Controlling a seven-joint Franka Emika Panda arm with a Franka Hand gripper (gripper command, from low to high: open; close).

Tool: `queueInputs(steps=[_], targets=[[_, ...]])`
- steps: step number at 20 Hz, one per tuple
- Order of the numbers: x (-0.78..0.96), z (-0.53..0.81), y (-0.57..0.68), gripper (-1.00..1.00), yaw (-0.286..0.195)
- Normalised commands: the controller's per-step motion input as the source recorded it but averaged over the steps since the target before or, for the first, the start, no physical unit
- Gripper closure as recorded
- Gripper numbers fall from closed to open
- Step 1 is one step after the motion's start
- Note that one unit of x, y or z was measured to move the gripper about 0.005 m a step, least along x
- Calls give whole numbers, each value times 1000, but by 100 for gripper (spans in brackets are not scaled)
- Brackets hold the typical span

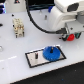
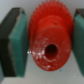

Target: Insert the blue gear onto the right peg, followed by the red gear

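On the exterior view's left, a small beige and white object [image 1: 18, 27] was seen standing on the white table [image 1: 12, 60]. Nearer the middle, the grey black-edged plate [image 1: 36, 58] lay flat, and the blue gear [image 1: 51, 53] was seated on its right part; the right peg's dark tip could be made out at the gear's centre. Toward the right, the gripper [image 1: 70, 37] was held above the table, up and to the right of the plate. The red gear [image 2: 49, 39] was clamped between its teal pads [image 2: 15, 37], toothed rim pressed against both. Dark surroundings were seen beyond the table's near edge.
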Motion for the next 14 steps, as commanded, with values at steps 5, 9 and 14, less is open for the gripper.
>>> queueInputs(steps=[5,9,14], targets=[[23,364,9,100,0],[141,519,-8,100,0],[336,573,-153,100,0]])
